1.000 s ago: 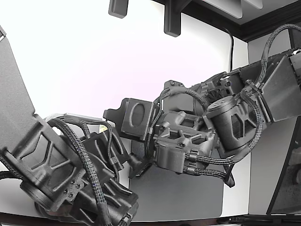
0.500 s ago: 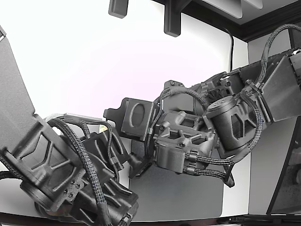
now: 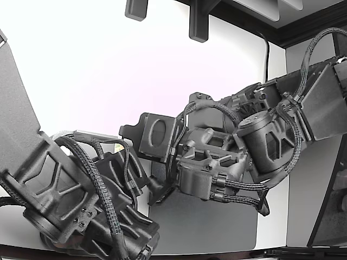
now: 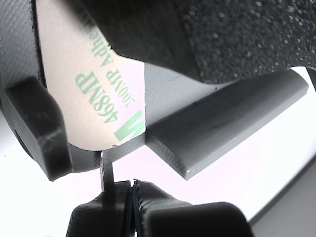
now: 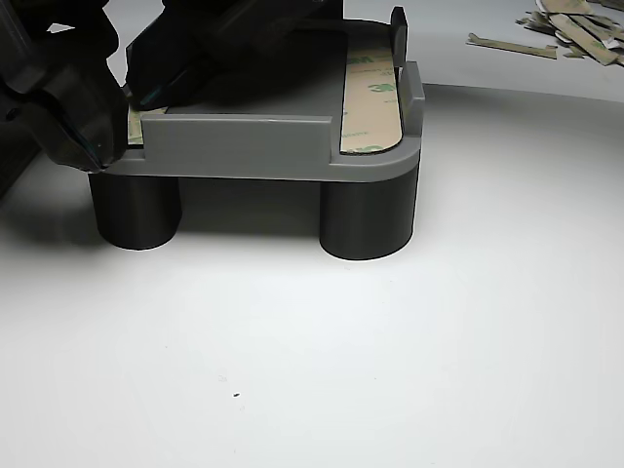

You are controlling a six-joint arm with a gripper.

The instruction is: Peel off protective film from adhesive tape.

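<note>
Our gripper (image 4: 131, 197) is clenched on nothing, the thin tip on its left finger at the rounded end of the tape liner (image 4: 84, 84), whose long axis runs straight away from us along the grey fixture (image 4: 222, 128).

two robot arms (image 3: 70, 200), one grey fixture (image 5: 244, 146), two tape strips (image 5: 372, 97), several peeled films (image 5: 570, 29)
</note>
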